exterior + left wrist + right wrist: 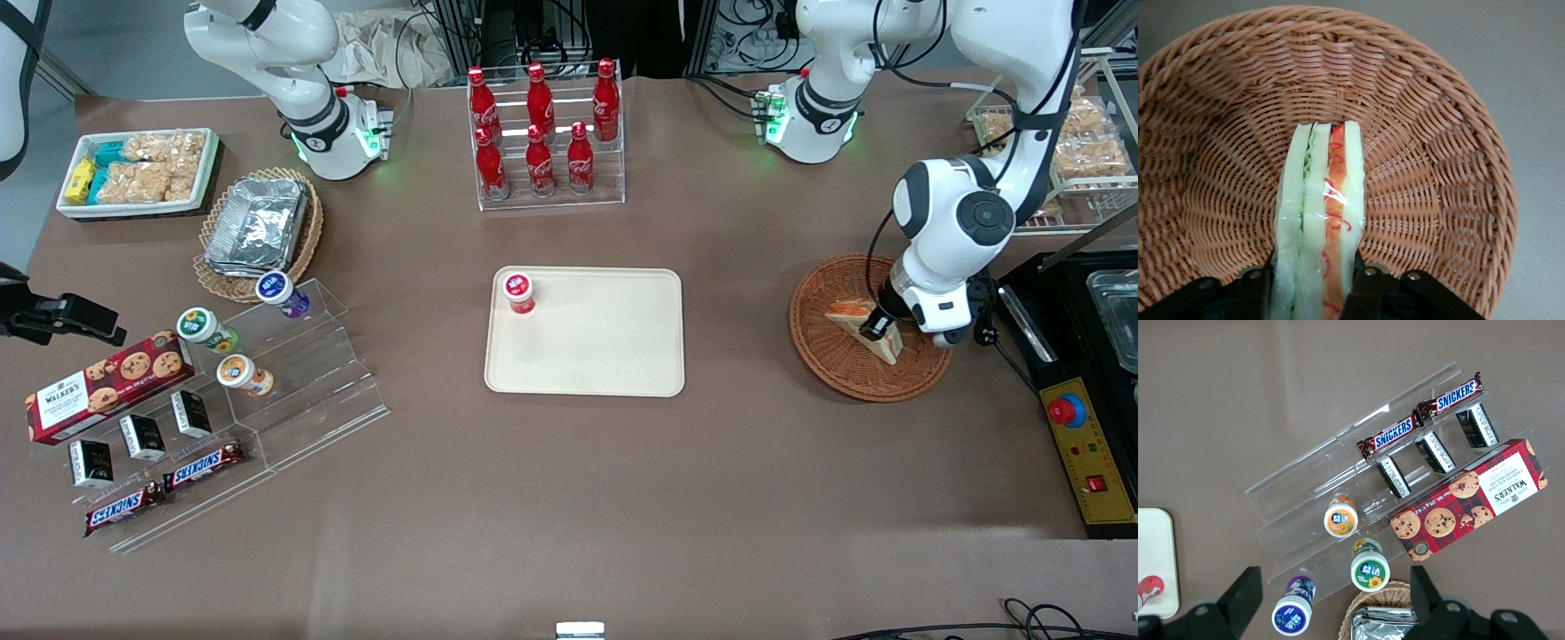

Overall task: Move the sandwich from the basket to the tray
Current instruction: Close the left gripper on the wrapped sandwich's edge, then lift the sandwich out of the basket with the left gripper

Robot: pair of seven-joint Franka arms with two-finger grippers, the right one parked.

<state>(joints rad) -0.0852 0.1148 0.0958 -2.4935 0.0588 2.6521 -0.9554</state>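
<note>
Snickers bars (164, 484) lay nearest the camera, at the lower left of the front view on a clear stepped stand. Largest of all was the brown desk (569, 498), filling most of that view. On it, at the middle of the frame, sat the cream tray (613, 364), with a small red-capped bottle (518, 292) standing in its upper left corner and the rest of its floor free. At the right of the frame sat the reddish woven basket (853, 373), well apart from the tray. The sandwich (861, 327) was still inside the basket, and the gripper (877, 325) was down on it there.

From the wrist camera the sandwich (1321, 220) stood on edge in clear film between the black fingers (1368, 290), which pressed its two bread faces: the gripper was closed on it, narrow.

It looked light, soft and easily crushed, and the film was probably slippery. Holding across the flat bread faces near the thick end, with only modest squeeze, seemed the sound way to carry it.
</note>
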